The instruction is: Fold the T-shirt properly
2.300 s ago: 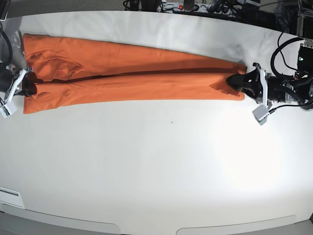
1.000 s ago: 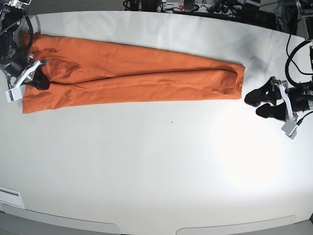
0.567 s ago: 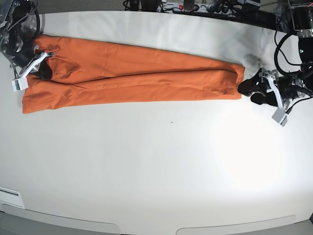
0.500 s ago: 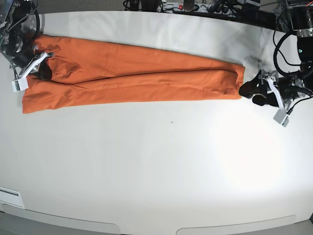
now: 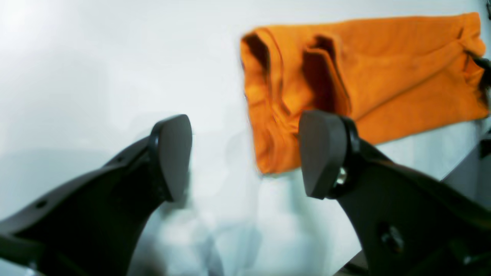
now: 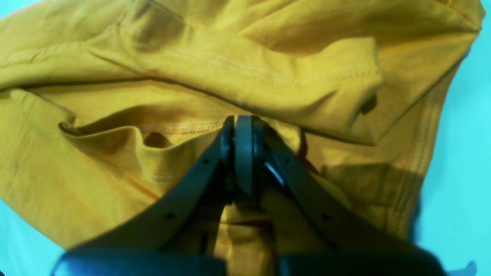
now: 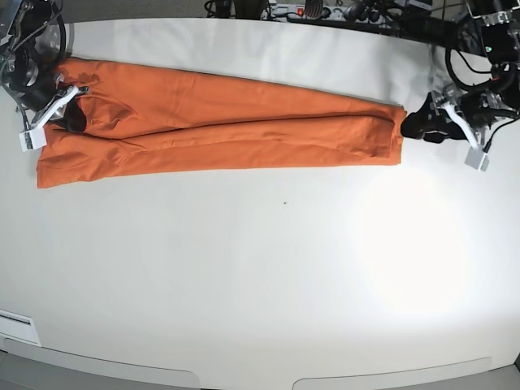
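The orange T-shirt lies flat on the white table, folded into a long narrow strip running left to right. My left gripper stands open just off the strip's right end, near its far corner. In the left wrist view the left gripper has the T-shirt's layered end just beyond its right fingertip. My right gripper is shut over the strip's left end. In the right wrist view the right gripper rests among rumpled folds of the T-shirt, which looks yellowish here; no fabric shows between the pads.
Cables and a power strip line the table's back edge. A white label sits at the front left corner. The table's curved front edge runs along the bottom of the base view.
My open left gripper has moved toward the table's far edge, up to the strip's right end. The right gripper shifted slightly toward the far side a second ago and has held still since.
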